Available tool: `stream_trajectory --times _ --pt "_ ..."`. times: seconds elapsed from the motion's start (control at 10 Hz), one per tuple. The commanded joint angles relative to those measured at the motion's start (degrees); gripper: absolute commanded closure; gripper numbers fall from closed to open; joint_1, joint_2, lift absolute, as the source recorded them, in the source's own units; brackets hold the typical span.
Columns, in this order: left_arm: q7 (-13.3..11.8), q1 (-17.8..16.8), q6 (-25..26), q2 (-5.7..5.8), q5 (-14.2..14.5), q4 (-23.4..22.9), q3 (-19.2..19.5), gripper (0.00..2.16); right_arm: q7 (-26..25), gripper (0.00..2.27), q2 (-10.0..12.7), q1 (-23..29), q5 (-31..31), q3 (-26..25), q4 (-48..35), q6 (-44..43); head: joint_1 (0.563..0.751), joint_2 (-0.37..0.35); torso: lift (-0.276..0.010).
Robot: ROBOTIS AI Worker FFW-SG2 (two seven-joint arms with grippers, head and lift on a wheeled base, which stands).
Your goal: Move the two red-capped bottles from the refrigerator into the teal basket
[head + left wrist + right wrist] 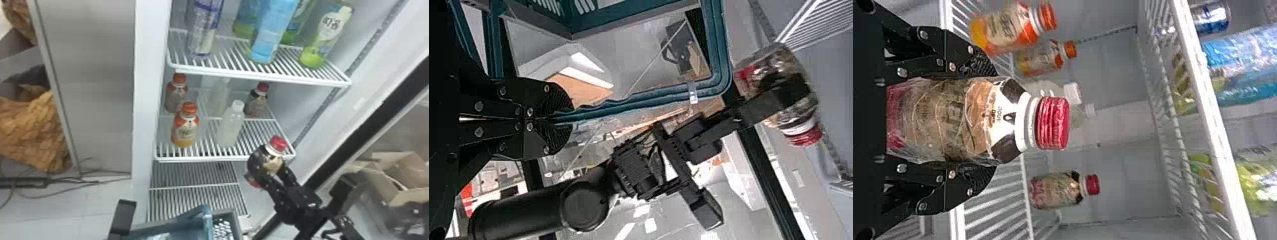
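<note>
Right gripper [271, 169] closed around red-capped bottle [263, 161] — before shelf edge [204, 158], left gripper [123, 217] pinching teal basket [614, 15]

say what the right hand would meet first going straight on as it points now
The right hand would probably bring its red-capped bottle against the front edge of the shelf ahead, or the front white-capped bottle; height and depth leave that unclear.

The nearer red-capped bottle [973, 120] wears a crimson cap, white neck and black-and-white shoulder over a tan-patterned label; the farther red-capped bottle [1055, 190] has crimson and black too. The front orange-capped bottle [185, 129] has an orange collar and cream label. White bars stripe the middle wire shelf [204, 158]. The basket [724, 55] is teal.
</note>
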Motion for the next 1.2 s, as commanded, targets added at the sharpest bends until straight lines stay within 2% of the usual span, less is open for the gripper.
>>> stream_trajectory --times 0.0,0.2,0.6,1.1 --pt "0.0 0.0 -0.2 -0.02 0.2 0.2 -0.1 1.13 0.8 0.66 0.5 3.8 1.6 -0.1 -4.5 3.1 0.695 -0.35 -0.228" --pt "0.0 0.0 -0.2 -0.02 0.3 0.2 0.0 1.13 1.8 0.66 1.1 6.1 1.8 -1.2 -6.4 4.3 0.695 -0.35 -0.228" --pt "0.1 0.0 0.2 0.16 0.2 0.2 0.2 1.13 5.6 0.66 0.9 9.7 3.9 -2.3 -12.4 15.6 0.695 -0.35 -0.228" --pt "0.2 0.0 0.6 0.25 0.0 0.2 0.2 1.13 9.0 0.66 -0.6 8.7 3.8 0.1 -12.7 22.6 0.695 -0.35 -0.228"
